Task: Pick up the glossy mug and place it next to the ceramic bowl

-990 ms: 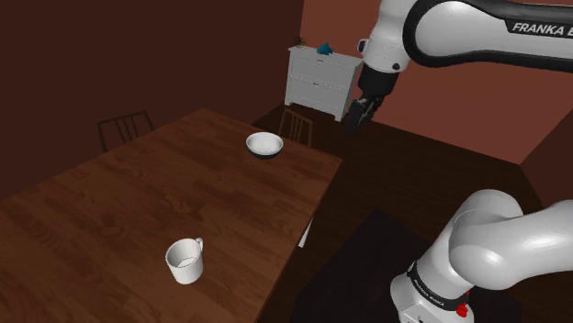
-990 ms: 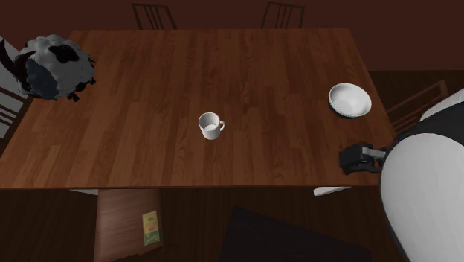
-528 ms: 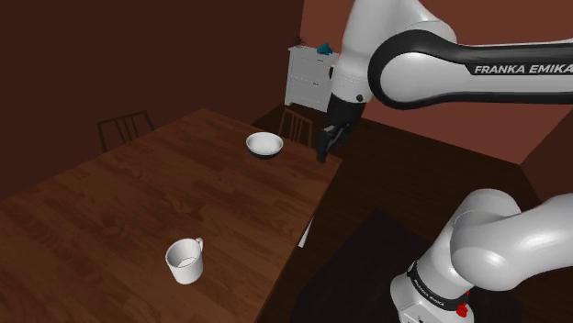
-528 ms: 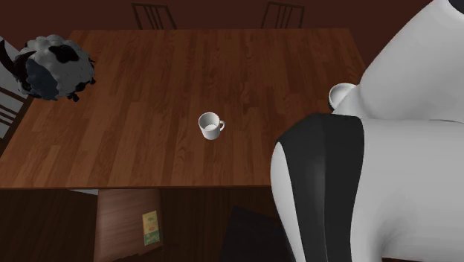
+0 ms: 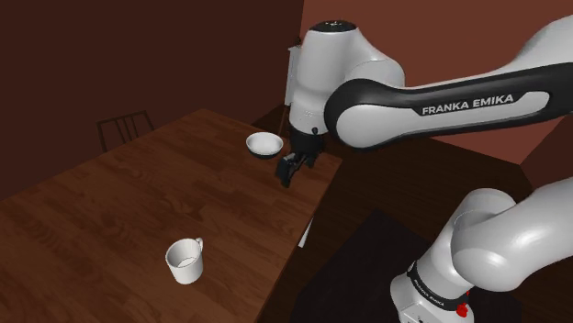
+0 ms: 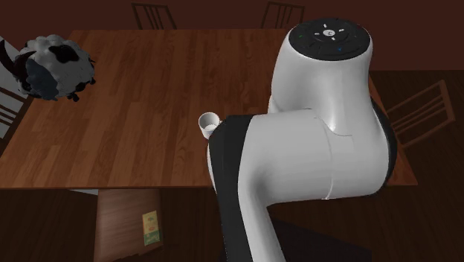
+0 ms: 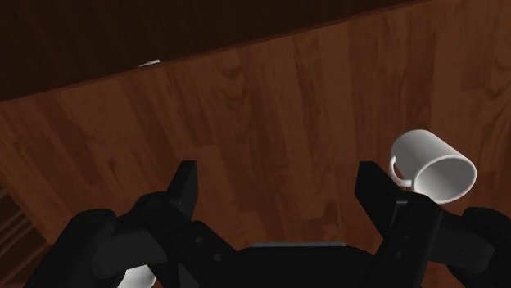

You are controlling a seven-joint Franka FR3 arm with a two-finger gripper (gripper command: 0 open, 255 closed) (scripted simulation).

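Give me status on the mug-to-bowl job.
Done: nothing yet. The white mug stands upright on the wooden table, well apart from the white bowl. In hand: the approach. The jaws stand open and empty above the table near the bowl, with the mug off to one side of them in the wrist view. Left: reach the mug, grasp it, lift it and set it beside the bowl.

You are counting: one mug [image 7: 430,166] just beside a finger [image 7: 373,188] | one bowl [image 5: 264,144] | one table [image 5: 110,202] | four chairs showing [image 6: 155,13], [image 6: 282,13], [image 6: 425,103] | one fluffy grey heap [image 6: 56,68] | one gripper [image 7: 277,172], its two fingers standing apart.
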